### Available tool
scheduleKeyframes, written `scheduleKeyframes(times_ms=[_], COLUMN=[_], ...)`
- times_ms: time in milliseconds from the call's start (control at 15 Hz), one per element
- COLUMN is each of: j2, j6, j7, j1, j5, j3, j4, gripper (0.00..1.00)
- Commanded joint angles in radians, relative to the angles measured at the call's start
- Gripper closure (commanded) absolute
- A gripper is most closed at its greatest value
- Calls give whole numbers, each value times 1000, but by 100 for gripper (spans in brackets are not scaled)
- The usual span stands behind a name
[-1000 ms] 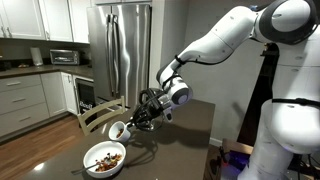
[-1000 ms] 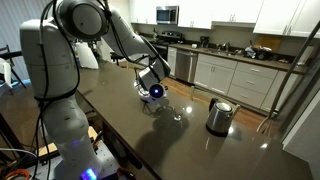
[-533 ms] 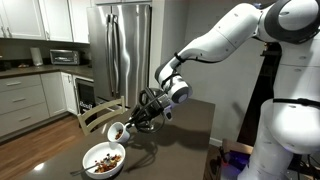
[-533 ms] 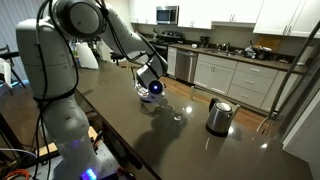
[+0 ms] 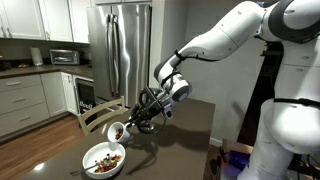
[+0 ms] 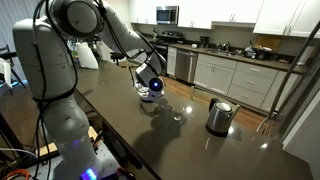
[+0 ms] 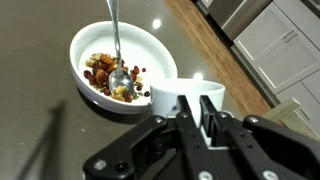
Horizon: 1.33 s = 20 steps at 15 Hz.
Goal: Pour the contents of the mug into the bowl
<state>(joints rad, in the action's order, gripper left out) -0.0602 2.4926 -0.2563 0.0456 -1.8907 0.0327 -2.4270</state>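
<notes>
**A:** Where is the mug?

**B:** In an exterior view the mug (image 5: 118, 130) sits left of centre. It is tipped, with its mouth turned toward the lower left, just above and to the right of the bowl (image 5: 104, 158).

**A:** And the end effector?

**B:** The end effector (image 5: 136, 124) is closed tight on the mug. In the wrist view its fingers (image 7: 186, 122) pinch the mug's (image 7: 165, 97) handle, one on each side.

**A:** What about the bowl in the wrist view?

**B:** The bowl (image 7: 150, 48) fills the upper left, just beside the mug. It holds brownish and red bits, and a spoon (image 7: 116, 40) stands in them with its handle running to the top edge.

**A:** Anything else on the bench?

**B:** In an exterior view the dark bench (image 6: 140, 140) carries a steel kettle (image 6: 219, 116) at centre right, well apart from the end effector (image 6: 152, 94).
</notes>
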Motion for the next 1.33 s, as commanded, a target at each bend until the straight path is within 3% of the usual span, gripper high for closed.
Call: scheduleKeyframes(times_ms=[0, 933, 1000, 1267], j2=[56, 66, 37, 38], j6=[58, 166, 148, 148], j7=[-10, -20, -3, -3], j1=[18, 37, 29, 32], j5=[42, 189, 175, 176], j3=[18, 49, 42, 45], j4=[-19, 14, 11, 14], gripper=[92, 92, 84, 84])
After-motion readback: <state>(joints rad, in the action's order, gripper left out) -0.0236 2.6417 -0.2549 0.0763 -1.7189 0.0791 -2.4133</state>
